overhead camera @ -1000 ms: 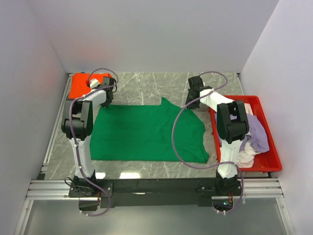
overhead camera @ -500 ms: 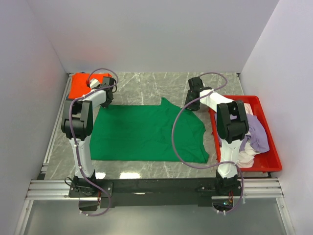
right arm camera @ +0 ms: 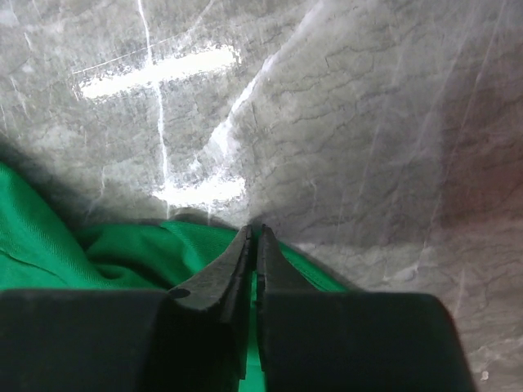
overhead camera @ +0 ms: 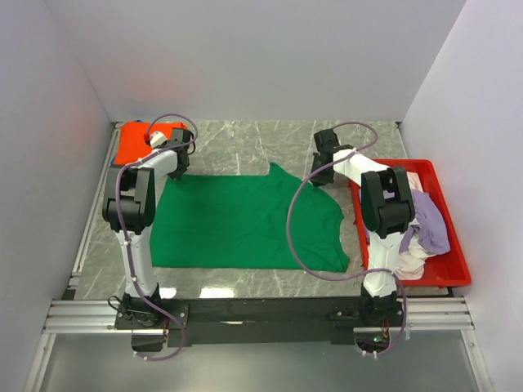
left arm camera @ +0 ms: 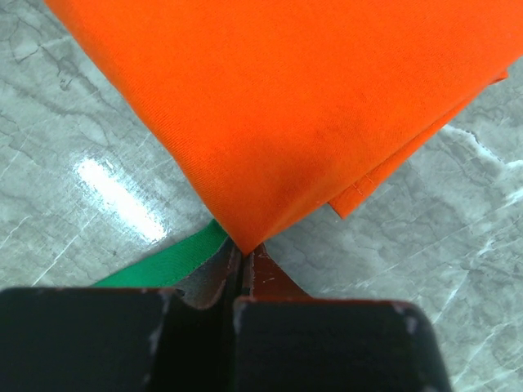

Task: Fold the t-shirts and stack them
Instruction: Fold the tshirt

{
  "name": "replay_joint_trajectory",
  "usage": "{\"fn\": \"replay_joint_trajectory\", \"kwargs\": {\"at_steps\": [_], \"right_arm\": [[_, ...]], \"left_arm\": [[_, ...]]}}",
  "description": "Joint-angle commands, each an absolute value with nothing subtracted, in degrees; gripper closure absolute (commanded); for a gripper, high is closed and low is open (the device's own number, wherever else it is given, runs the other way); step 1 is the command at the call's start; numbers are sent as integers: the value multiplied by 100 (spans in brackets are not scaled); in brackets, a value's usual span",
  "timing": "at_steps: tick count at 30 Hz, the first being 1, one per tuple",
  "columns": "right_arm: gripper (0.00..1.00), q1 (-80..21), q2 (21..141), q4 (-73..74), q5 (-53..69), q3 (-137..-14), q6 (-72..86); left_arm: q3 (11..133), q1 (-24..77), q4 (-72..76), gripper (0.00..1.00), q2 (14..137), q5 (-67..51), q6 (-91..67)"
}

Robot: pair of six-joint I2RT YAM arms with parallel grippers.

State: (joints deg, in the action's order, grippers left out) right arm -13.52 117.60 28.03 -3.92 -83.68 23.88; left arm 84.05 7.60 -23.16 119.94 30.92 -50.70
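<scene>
Spread t-shirt (overhead camera: 245, 220) lies flat at the middle of the worktop (overhead camera: 245, 147). Folded t-shirt (overhead camera: 131, 145) sits just behind its far-left corner. Tray (overhead camera: 453, 265) stands just right, holding crumpled t-shirts (overhead camera: 429, 224).

**Marble table, red tray and white walls**

The table (overhead camera: 245, 143) has a grey marble top with thin white veins. It is glossy: the right wrist view shows bright patches of light (right arm camera: 155, 65) on it, and the left wrist view shows one more (left arm camera: 114, 196). A rigid red plastic tray (overhead camera: 453, 237) stands on the right side of the table, just beside the right wall (overhead camera: 474, 98). The back wall (overhead camera: 261, 65) and the left wall (overhead camera: 49, 163) are plain white too. Silver metal rails (overhead camera: 82, 314) run along the near edge, and one more rail (overhead camera: 94, 220) follows the left edge.
</scene>
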Motion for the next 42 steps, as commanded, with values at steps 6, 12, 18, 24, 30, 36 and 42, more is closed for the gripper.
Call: {"fn": "replay_joint_trajectory", "kwargs": {"at_steps": [6,12,18,24,30,36,42], "right_arm": [[100,-1319,11506,2804,-623,-8447,2487],[100,-1134,11092,2620,-852,-8332,2733],[100,-967,10986,2566,-958,-8376,2813],[100,-861,10907,2470,-958,-8253,2874],[100,-791,10828,2400,-1028,-8095,2962],[100,-738,10618,2233,-976,-7823,3067],[100,-738,10468,2022,-800,-7533,3085]], "left_arm": [[8350,782,-2601,99,11830,2927,-4948],[8297,774,-2575,99,11769,2927,-4922],[8279,773,-2575,99,11733,2936,-4896],[8271,773,-2575,99,11698,2918,-4904],[8279,765,-2593,99,11602,2927,-4904],[8218,738,-2575,99,11409,2892,-4913],[8156,738,-2558,99,11329,2857,-4913]]}}
